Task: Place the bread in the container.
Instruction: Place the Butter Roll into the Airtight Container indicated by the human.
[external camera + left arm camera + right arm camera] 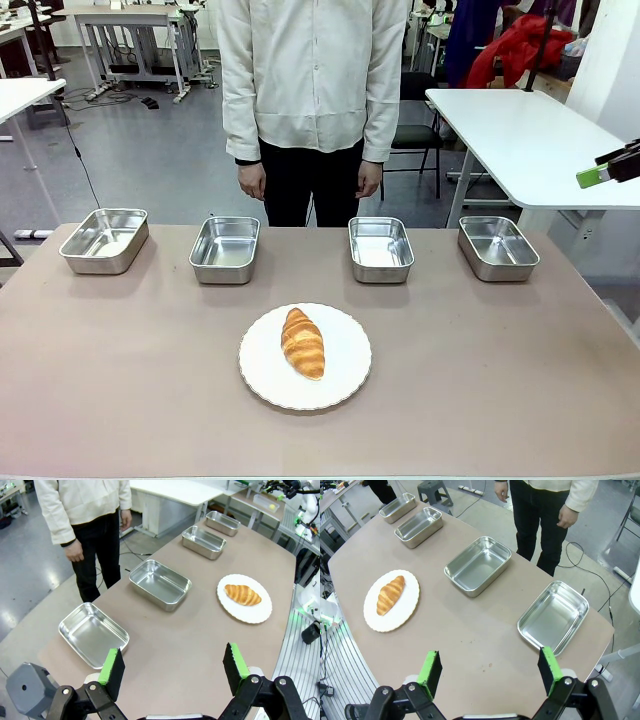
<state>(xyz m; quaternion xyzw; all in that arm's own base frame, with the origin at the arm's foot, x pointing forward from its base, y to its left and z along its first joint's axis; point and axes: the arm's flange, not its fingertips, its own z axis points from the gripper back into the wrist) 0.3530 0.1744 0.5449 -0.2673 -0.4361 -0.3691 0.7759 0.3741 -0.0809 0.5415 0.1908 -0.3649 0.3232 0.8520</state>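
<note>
Bread point(302, 343) lies on a plate point(345, 385) near the table's point(120, 400) front edge, at mid-width, with bare top to either side. Four empty containers sit along the far edge, well apart from one another: first container point(104, 240), second container point(224, 249), third container point(380, 248), fourth container point(497, 246). A clear strip of table separates them from the plate. Behind the far edge stands a person point(312, 80), hands hanging. Left gripper point(173, 652) hovers by the left end, jaws wide and holding nothing. Right gripper point(489, 652) hovers by the right end, equally wide and empty.
</note>
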